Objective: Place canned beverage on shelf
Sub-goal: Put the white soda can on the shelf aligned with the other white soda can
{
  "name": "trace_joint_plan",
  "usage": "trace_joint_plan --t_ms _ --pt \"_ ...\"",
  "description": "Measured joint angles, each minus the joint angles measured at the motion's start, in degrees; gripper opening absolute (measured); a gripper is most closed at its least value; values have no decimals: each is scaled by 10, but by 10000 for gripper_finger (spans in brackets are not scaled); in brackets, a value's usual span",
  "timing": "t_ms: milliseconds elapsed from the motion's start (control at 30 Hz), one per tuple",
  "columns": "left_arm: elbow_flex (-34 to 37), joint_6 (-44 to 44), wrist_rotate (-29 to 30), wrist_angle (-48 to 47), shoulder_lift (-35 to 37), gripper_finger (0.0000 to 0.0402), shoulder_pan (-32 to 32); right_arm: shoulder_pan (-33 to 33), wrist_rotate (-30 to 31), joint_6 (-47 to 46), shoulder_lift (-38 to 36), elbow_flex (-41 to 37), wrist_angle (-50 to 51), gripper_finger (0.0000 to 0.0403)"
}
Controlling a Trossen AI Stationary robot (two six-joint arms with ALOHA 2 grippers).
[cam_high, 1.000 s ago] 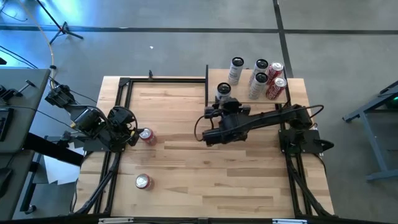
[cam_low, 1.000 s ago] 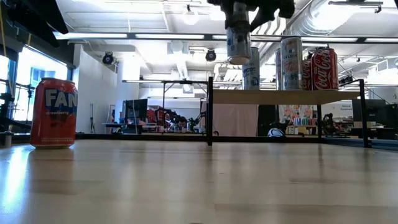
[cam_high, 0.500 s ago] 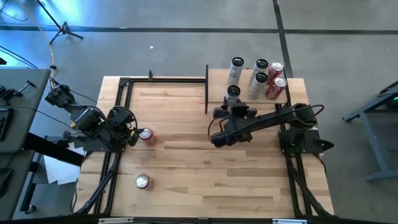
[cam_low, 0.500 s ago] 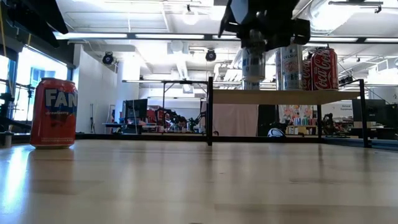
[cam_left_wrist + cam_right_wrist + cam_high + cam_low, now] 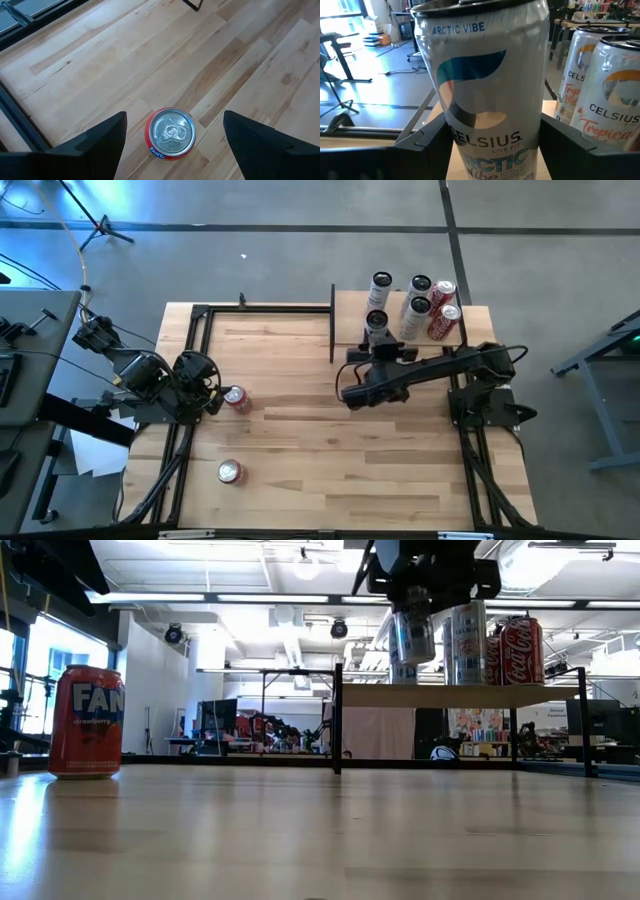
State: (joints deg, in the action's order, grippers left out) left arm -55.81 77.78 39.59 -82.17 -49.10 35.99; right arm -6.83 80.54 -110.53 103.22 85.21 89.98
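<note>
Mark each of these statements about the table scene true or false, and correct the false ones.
1. The right hand grips a white Celsius can. True.
2. That can already stands on the shelf. False: in the low view it hangs tilted above the board.
3. The left hand grips the Fanta can. False: its fingers are spread, with the can standing free between them.
4. Two red cans stand at the shelf's right end. True.
5. A second red can stands on the tabletop nearer the front edge. True.
</note>
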Motion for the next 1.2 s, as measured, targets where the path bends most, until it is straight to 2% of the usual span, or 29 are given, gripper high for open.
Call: trace_joint_plan --t_ms 333,700,1200 --pt "0 0 0 0 0 310 0 41 0 0 0 0 0 235" --pt "0 0 0 0 0 310 0 91 -44 -26 0 0 0 236" --pt "0 0 0 0 0 310 0 111 -46 -15 1 0 -14 244"
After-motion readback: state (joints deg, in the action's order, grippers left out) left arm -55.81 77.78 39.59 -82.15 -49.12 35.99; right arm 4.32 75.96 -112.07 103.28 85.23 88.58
